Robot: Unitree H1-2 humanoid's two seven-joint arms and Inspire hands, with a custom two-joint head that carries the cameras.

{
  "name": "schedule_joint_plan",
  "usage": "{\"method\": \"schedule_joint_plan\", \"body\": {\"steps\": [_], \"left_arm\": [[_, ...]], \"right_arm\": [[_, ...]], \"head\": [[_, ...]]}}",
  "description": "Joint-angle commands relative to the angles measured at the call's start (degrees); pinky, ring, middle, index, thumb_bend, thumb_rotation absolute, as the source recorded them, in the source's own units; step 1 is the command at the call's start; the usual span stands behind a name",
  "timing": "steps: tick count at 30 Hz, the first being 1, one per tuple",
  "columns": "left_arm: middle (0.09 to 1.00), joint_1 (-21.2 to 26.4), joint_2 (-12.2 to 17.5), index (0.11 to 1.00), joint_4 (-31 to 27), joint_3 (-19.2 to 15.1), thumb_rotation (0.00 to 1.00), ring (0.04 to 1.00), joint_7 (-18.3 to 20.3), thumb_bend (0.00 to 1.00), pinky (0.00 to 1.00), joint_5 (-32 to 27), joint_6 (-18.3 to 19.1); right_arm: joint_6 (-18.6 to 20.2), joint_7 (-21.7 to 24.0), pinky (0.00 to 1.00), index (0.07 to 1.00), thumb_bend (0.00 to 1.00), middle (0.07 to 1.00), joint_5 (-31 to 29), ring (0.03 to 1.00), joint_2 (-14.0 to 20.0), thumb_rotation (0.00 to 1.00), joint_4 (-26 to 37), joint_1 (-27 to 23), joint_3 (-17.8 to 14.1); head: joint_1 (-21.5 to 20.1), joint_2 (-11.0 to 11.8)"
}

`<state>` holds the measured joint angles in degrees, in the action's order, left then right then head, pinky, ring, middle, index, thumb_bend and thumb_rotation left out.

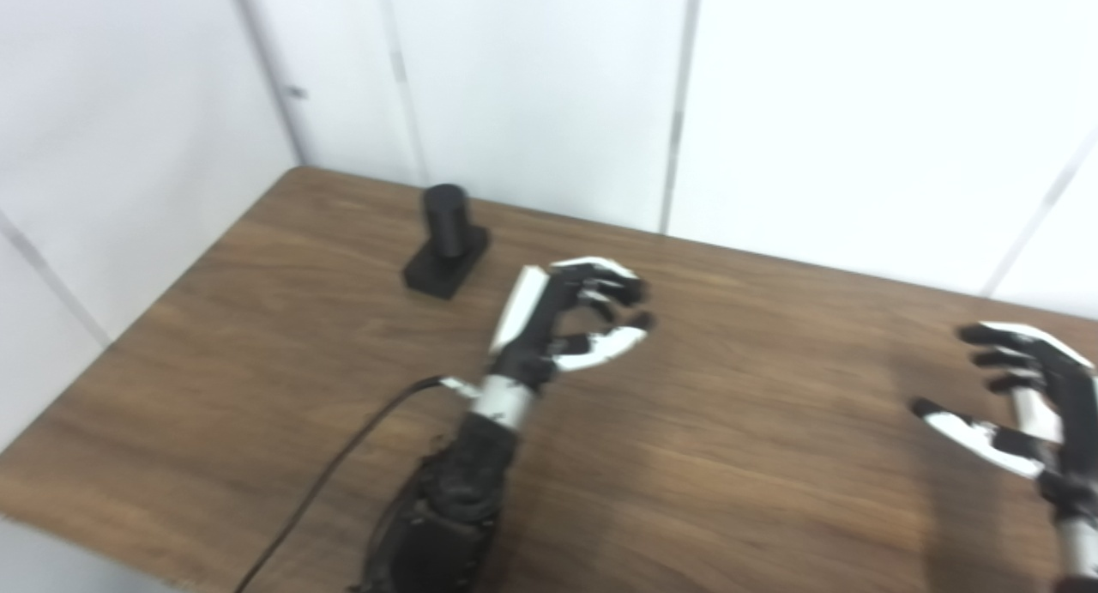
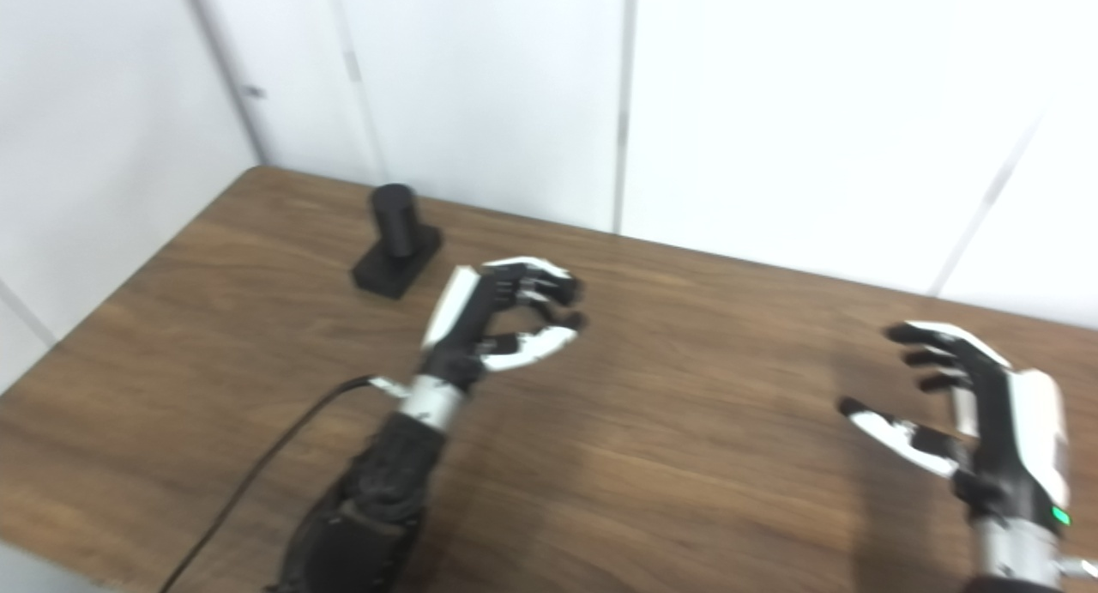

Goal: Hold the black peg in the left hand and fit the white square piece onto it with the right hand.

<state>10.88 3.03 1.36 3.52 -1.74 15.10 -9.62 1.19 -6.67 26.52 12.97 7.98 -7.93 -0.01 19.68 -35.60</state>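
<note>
Trouble I foresee: left robot hand (image 1: 570, 318), curled loosely around nothing, could topple the upright black peg (image 1: 446, 241); right robot hand (image 2: 969, 413) hangs spread, a white piece partly visible behind it.

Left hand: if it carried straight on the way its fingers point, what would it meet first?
The left hand points up and right, away from the black peg on its left. Only bare table lies ahead, then seemingly the wall; depth unclear.

The peg (image 1: 446, 241) stands upright on the table (image 1: 729, 456) at my eleven o'clock, near the far edge and the wall behind it. My left hand (image 1: 562, 323) sits above the table at about twelve, just nearer than the peg (and apart from it). My right hand (image 2: 969, 413) hangs well off at three o'clock.
</note>
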Motion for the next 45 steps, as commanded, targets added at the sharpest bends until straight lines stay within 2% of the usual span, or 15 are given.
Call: {"method": "schedule_joint_plan", "body": {"steps": [1, 15, 23, 29, 33, 35, 37, 43, 45], "left_arm": [[0.638, 2.3, 0.1, 0.498, -0.8, -0.1, 0.07, 0.599, -1.3, 0.5, 0.49, 0.7, -1.3], [0.652, 0.9, -0.3, 0.498, 0.9, 0.9, 0.07, 0.612, -1.5, 0.5, 0.49, 0.8, -3.2], [0.672, 0.4, -0.4, 0.498, 0.4, 0.9, 0.07, 0.622, -2.2, 0.5, 0.48, 1.6, -2.8], [0.723, 0.5, -0.5, 0.499, 0.2, 0.9, 0.07, 0.641, -3.6, 0.51, 0.46, 3.7, -2.5], [0.729, 0.8, -0.5, 0.499, -0.3, 0.6, 0.08, 0.644, -3.9, 0.51, 0.48, 3.9, -1.3], [0.732, 0.8, -0.3, 0.659, -1.5, 0.3, 0.22, 0.657, -4.4, 0.74, 0.51, 5.6, 0.7], [0.748, 0.9, 0.0, 0.714, -2.8, -0.1, 0.27, 0.68, -5.0, 0.81, 0.52, 8.0, 2.8], [0.79, 1.4, 0.4, 0.776, -6.0, -1.9, 0.26, 0.719, -5.7, 0.84, 0.57, 10.0, 7.4], [0.792, 1.9, 0.9, 0.783, -7.2, -2.6, 0.27, 0.721, -6.7, 0.85, 0.57, 12.4, 9.5]], "right_arm": [[-1.4, -0.3, 0.54, 0.633, 0.59, 0.681, -0.3, 0.64, 0.5, 0.0, 2.5, -1.5, -0.4], [-2.0, 0.3, 0.5, 0.595, 0.62, 0.649, -0.6, 0.604, -0.1, 0.0, 3.6, -0.2, -0.1], [-2.5, 0.2, 0.48, 0.584, 0.63, 0.64, -0.9, 0.592, -0.2, 0.0, 3.4, 0.0, 0.0], [-0.5, 1.2, 0.48, 0.599, 0.64, 0.632, -1.3, 0.582, -0.5, 0.0, 4.9, 0.1, -0.1], [-0.7, 1.5, 0.48, 0.595, 0.64, 0.63, -1.2, 0.579, -0.6, 0.0, 5.3, 0.2, -0.1], [-0.7, 1.4, 0.48, 0.594, 0.64, 0.631, -0.8, 0.582, -0.6, 0.0, 5.4, 0.2, -0.1], [-1.2, 1.2, 0.47, 0.59, 0.64, 0.63, -0.6, 0.577, -0.6, 0.0, 5.2, 0.1, -0.2], [-0.8, 1.7, 0.48, 0.593, 0.64, 0.634, -1.3, 0.577, -0.6, 0.0, 5.5, 0.1, -0.4], [-0.4, 2.0, 0.48, 0.595, 0.64, 0.634, -1.4, 0.576, -0.7, 0.0, 5.9, 0.1, -0.3]], "head": [[0.2, 0.4], [1.0, 7.0], [0.7, 7.2], [1.2, 6.8], [1.5, 6.8], [1.6, 6.8], [1.8, 6.9], [2.1, 6.9], [2.3, 6.9]]}}
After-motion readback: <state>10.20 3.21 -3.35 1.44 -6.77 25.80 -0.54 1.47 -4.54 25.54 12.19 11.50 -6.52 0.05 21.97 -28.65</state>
